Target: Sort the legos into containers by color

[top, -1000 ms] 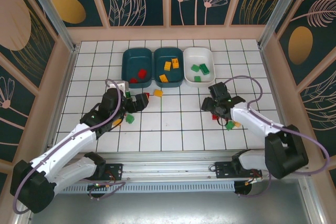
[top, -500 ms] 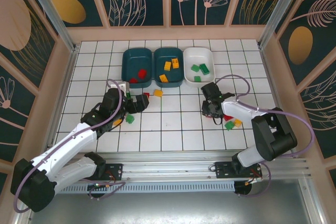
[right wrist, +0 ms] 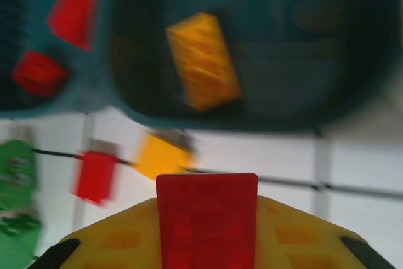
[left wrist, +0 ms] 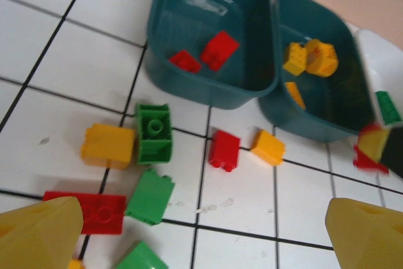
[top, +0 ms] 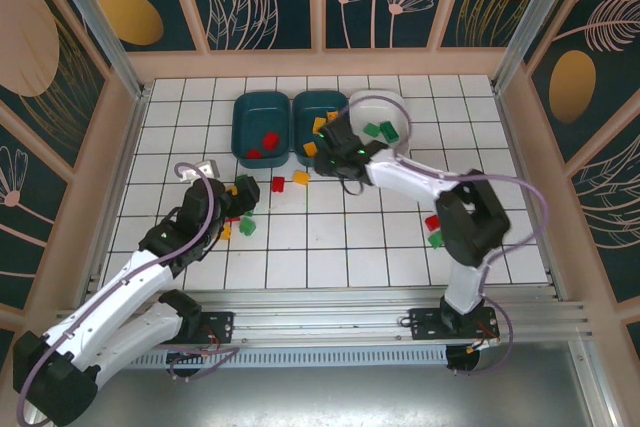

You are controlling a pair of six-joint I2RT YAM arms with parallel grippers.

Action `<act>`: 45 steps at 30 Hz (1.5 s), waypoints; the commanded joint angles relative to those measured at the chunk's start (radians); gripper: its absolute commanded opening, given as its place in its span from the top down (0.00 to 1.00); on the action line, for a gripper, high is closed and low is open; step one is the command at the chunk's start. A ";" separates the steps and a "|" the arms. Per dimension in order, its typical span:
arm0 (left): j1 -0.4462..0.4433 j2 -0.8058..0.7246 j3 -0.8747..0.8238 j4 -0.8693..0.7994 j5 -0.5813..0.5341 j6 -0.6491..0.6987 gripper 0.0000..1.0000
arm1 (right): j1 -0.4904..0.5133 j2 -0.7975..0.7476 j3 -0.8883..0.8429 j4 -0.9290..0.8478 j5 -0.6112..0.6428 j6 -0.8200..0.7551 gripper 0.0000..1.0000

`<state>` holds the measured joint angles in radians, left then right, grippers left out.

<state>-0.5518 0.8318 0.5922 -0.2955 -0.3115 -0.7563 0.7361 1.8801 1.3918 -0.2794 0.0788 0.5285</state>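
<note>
legos point(left wrist: 154, 133) lie loose on the tiles point(left wrist: 56, 48) under your left gripper point(left wrist: 201, 237), jaws spread wide for a pick; your right gripper point(right wrist: 206, 247) pinches a red brick point(right wrist: 206, 203) by the teal tray of yellows point(right wrist: 296, 61), probably bound for the teal tray holding reds point(top: 248, 117)

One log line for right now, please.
right hand: shut on red lego, by middle teal tray | left hand: open, above loose legos
</note>
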 commanded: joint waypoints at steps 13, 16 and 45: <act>0.015 -0.046 -0.098 -0.071 0.065 -0.131 0.02 | 0.040 0.419 0.569 0.008 -0.109 -0.065 0.75; 0.015 -0.037 -0.090 -0.069 0.070 -0.122 0.01 | 0.031 0.458 0.636 -0.029 -0.131 -0.070 0.50; -0.114 0.428 -0.061 0.591 0.568 -0.067 0.23 | -0.561 -0.866 -0.847 -0.180 0.097 0.173 0.33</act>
<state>-0.6308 1.2205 0.4698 0.2012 0.2188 -0.8444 0.2165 1.0206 0.5587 -0.4355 0.2234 0.6842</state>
